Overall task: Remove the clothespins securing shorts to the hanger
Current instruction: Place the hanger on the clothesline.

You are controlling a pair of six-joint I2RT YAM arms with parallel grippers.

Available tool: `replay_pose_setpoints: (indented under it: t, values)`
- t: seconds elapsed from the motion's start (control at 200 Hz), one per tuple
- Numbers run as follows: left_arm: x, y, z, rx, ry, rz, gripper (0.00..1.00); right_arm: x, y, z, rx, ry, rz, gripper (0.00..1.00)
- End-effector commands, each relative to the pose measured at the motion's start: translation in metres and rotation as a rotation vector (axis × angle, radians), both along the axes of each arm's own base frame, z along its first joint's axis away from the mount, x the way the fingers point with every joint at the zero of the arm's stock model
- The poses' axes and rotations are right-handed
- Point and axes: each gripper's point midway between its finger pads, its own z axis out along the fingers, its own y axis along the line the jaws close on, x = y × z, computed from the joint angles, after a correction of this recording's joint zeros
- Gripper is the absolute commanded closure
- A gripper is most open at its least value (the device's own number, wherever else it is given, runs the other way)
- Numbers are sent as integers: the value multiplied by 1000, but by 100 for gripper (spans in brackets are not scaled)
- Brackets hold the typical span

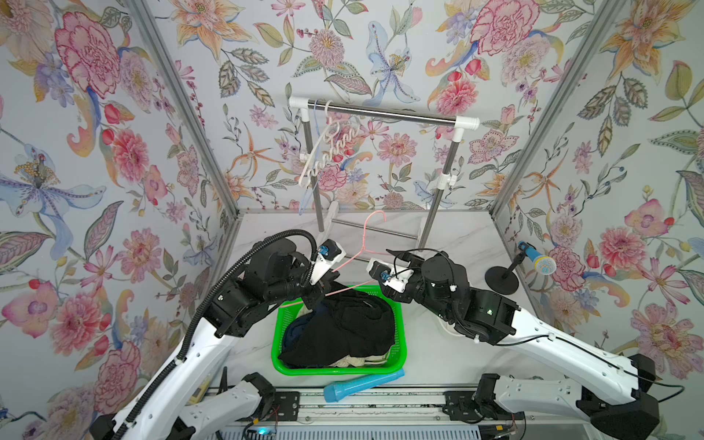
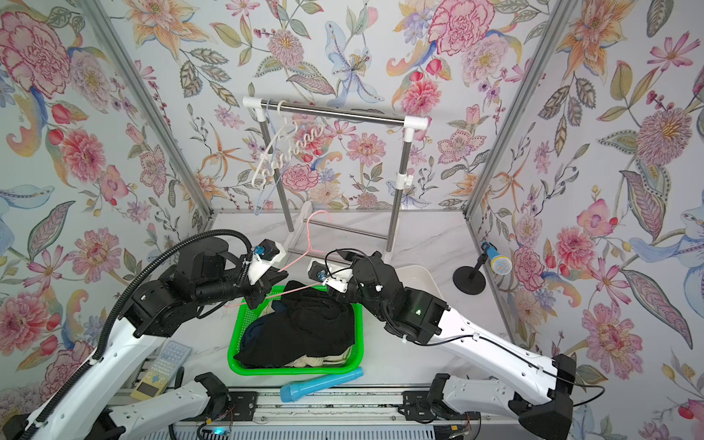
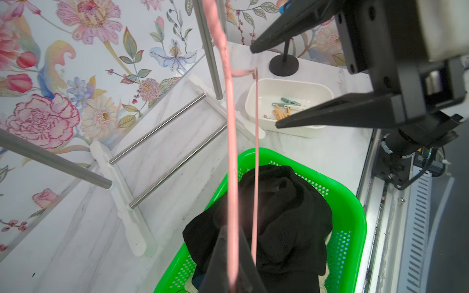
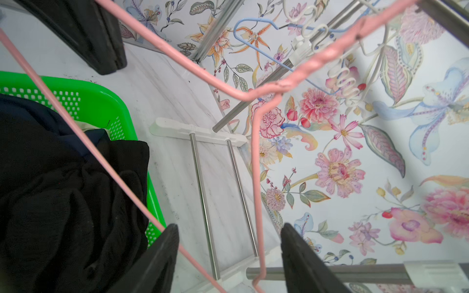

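Looking along the pink hanger [image 3: 232,152], we find no clothespins on its wire. The clothespins [image 3: 281,111] we can see lie in the white tray [image 3: 291,132], under the right arm behind its tool. The left tool [image 1: 323,294] is clamped tight on the hanger's wire. The right tool [image 4: 229,228] gapes wide with wire passing between its jaws, gripping nothing. The shorts [image 1: 343,327] lie limp in the green basket [image 1: 335,370] just below both tools. We judge the hanger light and springy — best held near a bend. Any remaining pin is best pinched at its tail.
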Motion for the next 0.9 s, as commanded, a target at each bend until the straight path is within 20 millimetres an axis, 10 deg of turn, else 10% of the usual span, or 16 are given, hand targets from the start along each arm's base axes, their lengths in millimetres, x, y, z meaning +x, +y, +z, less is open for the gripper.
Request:
replay_pose_setpoints:
  t: [0.0,0.27,0.756,0.896]
  values:
    - [32,10,34,-29,-86,150,100,-2,-16,53,188,-22,-50,22]
    - [97,18,61,-31,-123,330,100,-9,-67,97,415,-3,-199,13]
    - [190,0,145,-309,-273,491,100,-13,-86,64,408,67,-270,3]
    - [218,-12,143,-332,-271,513,100,-13,-84,56,400,81,-266,3]
